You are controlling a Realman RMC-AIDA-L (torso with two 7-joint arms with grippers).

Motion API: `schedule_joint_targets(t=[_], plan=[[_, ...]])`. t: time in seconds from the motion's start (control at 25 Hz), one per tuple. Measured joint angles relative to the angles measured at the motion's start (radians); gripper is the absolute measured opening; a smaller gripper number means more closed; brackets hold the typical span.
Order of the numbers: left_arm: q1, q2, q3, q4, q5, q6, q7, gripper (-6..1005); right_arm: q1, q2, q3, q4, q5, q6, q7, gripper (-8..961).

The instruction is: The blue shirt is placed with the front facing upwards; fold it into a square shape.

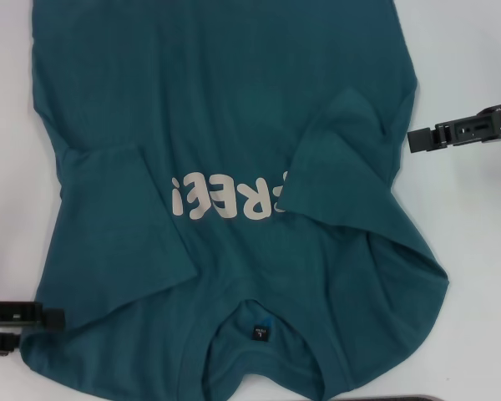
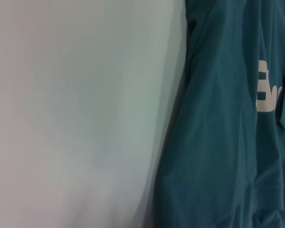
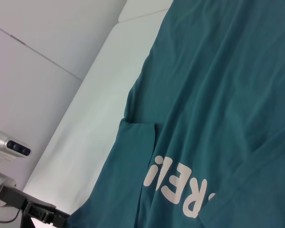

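Cream lettering (image 1: 230, 196) crossed the blue shirt (image 1: 225, 100), both sleeves folded inward, on a white table (image 1: 476, 251); left gripper (image 1: 33, 322) beside it was open; whether right gripper (image 1: 422, 138) was open, I cannot tell.

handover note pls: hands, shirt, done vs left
Left hand: at the near left edge of the blue shirt, low by the shoulder. Gripper open.
Right hand: over the white table, just off the shirt's right edge, holding nothing visible.
Shirt: front up, collar toward the robot, cream lettering across the chest.
Done: both sleeves folded in over the body, the right one covering part of the lettering.
Left: fold the body into a square.
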Motion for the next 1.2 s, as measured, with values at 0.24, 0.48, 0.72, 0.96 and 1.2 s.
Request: schedule_joint_targets(t=[0.24,0.48,0.72,0.96,1.2], plan=[[-0.011,-0.014,0.000,-0.030,-0.012,0.025,0.002,716,-0.004,0.000,0.004,0.001,0.000,0.000,0.000,878],[-0.027,-0.060,0.037,-0.134,-0.009,0.074,-0.001,644,-0.006,0.000,0.010,0.002,0.001,0.000,0.000,878],[-0.036,-0.056,0.041,-0.128,0.001,0.072,-0.019,501,-0.003,-0.001,0.011,0.011,0.000,0.009,-0.006,878],[-0.037,-0.052,0.031,-0.127,-0.002,0.075,-0.027,257,-0.002,-0.002,0.011,0.011,-0.001,0.019,-0.008,878],[-0.050,-0.033,-0.011,-0.064,-0.043,0.101,-0.014,35,-0.002,0.000,0.020,0.012,0.001,0.026,-0.004,878]])
